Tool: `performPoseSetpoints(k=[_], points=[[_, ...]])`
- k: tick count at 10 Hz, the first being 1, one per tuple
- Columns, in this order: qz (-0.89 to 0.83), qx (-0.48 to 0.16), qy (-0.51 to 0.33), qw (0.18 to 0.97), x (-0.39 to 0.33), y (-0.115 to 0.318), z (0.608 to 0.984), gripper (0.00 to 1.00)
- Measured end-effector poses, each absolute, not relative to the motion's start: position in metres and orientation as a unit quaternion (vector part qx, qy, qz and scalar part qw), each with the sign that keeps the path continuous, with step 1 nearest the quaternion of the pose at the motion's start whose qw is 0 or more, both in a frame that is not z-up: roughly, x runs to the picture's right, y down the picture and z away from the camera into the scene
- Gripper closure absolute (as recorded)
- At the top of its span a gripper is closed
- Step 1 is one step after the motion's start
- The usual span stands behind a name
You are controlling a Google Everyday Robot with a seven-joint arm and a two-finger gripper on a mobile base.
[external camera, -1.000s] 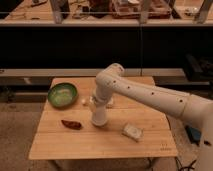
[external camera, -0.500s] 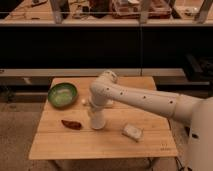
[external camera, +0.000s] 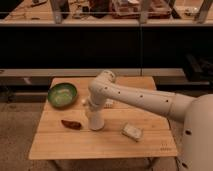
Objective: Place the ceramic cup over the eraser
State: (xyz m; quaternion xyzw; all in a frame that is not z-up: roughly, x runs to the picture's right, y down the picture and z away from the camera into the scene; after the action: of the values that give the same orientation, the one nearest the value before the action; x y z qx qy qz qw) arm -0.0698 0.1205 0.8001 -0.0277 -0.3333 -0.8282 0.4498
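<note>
You will find the gripper (external camera: 94, 110) atop the cup (external camera: 96, 123) at mid-table (external camera: 150, 142), eraser (external camera: 71, 124) near at nine o'clock (its grip I cannot tell); judge the cup rigid, slick and breakable, best held across its walls.

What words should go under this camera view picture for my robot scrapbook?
The gripper holds the ceramic cup on the wooden table, between a green bowl, a reddish-brown object and a pale packet.
</note>
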Motion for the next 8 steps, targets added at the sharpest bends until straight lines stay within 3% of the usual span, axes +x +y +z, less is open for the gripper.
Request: performPoseSetpoints(k=[4,8], points=[[-0.805,-0.026,-0.356,0.474,-0.078,0.112,0.797,0.20],[-0.780,-0.045,-0.339,0.523,-0.069,0.073,0.785,0.20]])
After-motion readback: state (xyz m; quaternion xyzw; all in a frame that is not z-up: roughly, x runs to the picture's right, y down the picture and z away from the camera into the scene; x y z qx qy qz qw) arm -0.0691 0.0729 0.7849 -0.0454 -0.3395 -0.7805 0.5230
